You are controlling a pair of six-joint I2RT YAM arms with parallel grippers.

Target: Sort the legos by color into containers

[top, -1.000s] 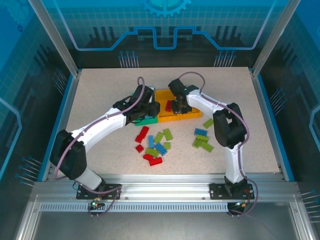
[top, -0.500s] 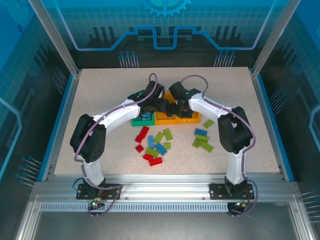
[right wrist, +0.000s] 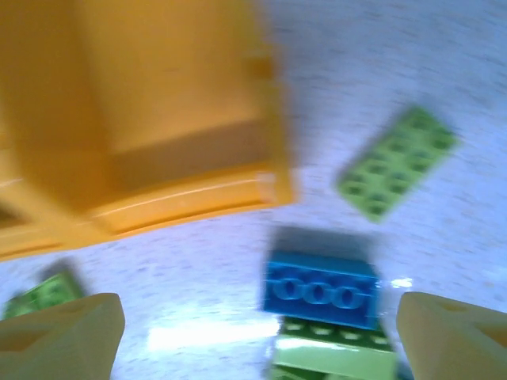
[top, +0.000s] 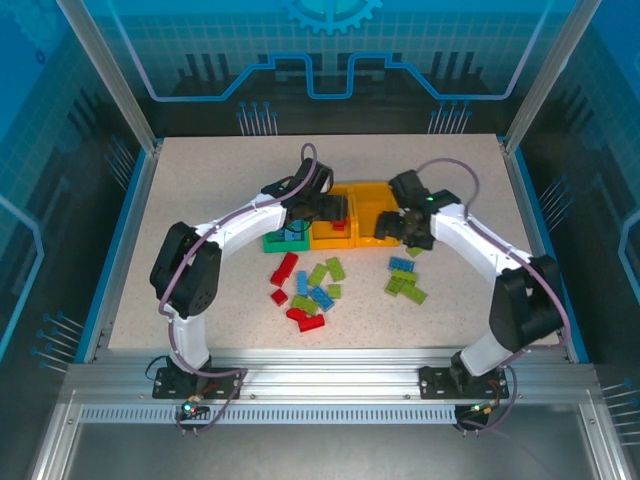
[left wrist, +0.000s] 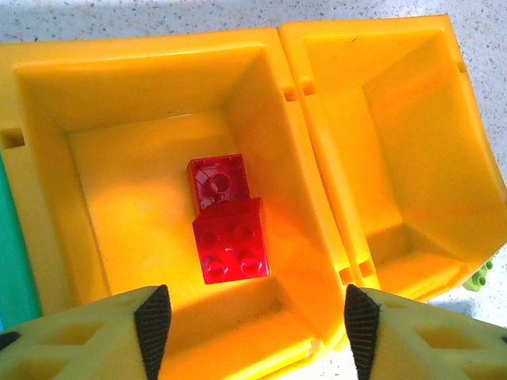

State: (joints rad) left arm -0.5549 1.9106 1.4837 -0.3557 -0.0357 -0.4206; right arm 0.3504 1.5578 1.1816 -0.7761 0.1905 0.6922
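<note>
1. When the overhead view is set against that of a second earlier, both arms are found to have shifted relative to the row of containers (top: 330, 228).
2. The left hand (left wrist: 256, 328), formerly at the green container (top: 278, 243) on the left end of the row, is now held above the middle container (left wrist: 158, 59). Its fingers (left wrist: 152, 317) are apart, and nothing is seen between them.
3. Two red legos (left wrist: 230, 241) are recorded on the floor of the middle container, touching one another. It is judged that red items have just been delivered there.
4. The right hand (right wrist: 257, 336), formerly over the middle container, has been withdrawn to just right of the row. Its fingers are spread wide and nothing is held. The wrist picture is blurred.
5. A blue lego (right wrist: 321, 291) lies below the right hand, just in front of the right-end container (right wrist: 158, 119). Lime-green legos (right wrist: 396, 162) lie beside and beyond it.
6. The right-end container (left wrist: 372, 36) is seen bare inside.
7. Most loose legos (top: 312, 290) remain on the surface (top: 200, 180) in front of the row. The sorting is therefore judged to be at an early stage, with a fresh pick from the right-hand cluster the likely next step.
</note>
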